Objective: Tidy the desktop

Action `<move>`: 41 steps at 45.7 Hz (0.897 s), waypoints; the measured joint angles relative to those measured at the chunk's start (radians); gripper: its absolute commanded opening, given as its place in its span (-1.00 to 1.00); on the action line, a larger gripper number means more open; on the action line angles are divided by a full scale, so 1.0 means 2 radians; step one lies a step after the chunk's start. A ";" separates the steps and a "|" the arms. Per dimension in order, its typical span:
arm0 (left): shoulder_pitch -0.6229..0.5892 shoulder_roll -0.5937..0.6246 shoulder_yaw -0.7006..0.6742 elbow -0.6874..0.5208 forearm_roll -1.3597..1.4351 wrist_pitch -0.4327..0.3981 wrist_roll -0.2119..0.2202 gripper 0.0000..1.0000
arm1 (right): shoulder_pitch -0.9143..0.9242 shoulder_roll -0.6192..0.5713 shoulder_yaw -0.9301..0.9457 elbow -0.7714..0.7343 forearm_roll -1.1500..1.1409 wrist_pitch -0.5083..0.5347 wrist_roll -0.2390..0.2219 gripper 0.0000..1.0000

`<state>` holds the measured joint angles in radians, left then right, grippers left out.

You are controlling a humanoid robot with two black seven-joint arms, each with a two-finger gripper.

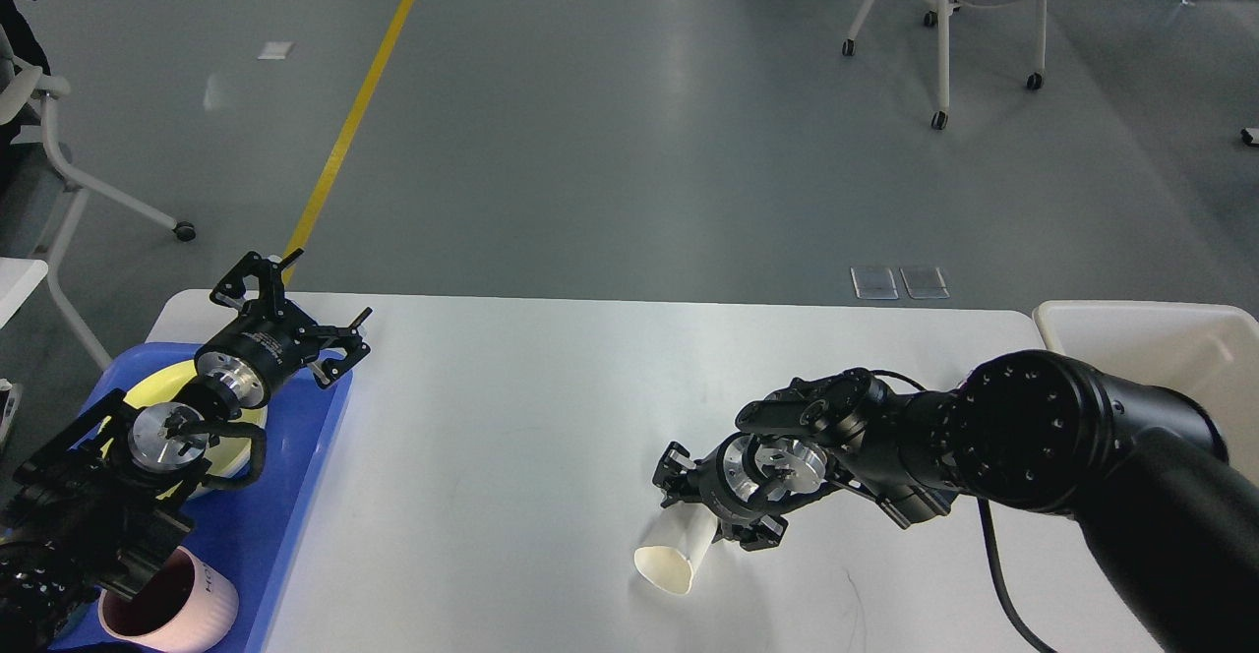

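desktop (551, 387): white, spread before me. my right gripper (713, 510): fingers closed around a white paper cup (674, 555) lying tilted on it. my left gripper (295, 304): spread open, empty, over blue tray (295, 496).

Desktop (551, 387) spanned the centre. Tray (295, 496) sat on its 9 o'clock edge, holding a bowl (162, 383) toward 12 and a mug (182, 609) toward 6. Left gripper (305, 314) hung over the tray's 1 o'clock corner. Paper cup (674, 553) lay on its side at 5 o'clock from desktop centre, mouth toward 7, with the right gripper (703, 501) touching its 1 o'clock end. Bin (1151, 338) stood off the 3 o'clock edge. Chair (969, 4) stood on the floor at 1 o'clock, well behind.
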<state>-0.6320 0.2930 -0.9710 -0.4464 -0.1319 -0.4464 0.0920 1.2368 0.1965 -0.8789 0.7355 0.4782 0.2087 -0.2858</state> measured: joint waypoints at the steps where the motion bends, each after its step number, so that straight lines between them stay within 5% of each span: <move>1: 0.000 0.000 0.000 0.000 0.000 0.000 0.000 1.00 | 0.001 0.000 0.001 0.001 -0.001 -0.002 0.000 -1.00; 16: 0.000 0.000 0.000 0.000 0.000 0.000 0.000 1.00 | 0.040 0.000 0.002 0.035 -0.047 -0.003 -0.001 -1.00; 26: 0.000 0.000 0.000 0.000 0.000 0.000 0.000 0.99 | 0.156 -0.020 0.000 0.110 -0.078 0.027 0.001 -1.00; 41: 0.000 0.000 0.000 0.000 0.000 0.000 0.000 0.99 | 0.402 -0.179 -0.001 0.277 -0.130 0.116 0.003 -1.00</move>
<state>-0.6319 0.2930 -0.9710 -0.4464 -0.1319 -0.4464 0.0921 2.0414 -0.1624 -0.8802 1.2888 0.2177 0.4400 -0.2808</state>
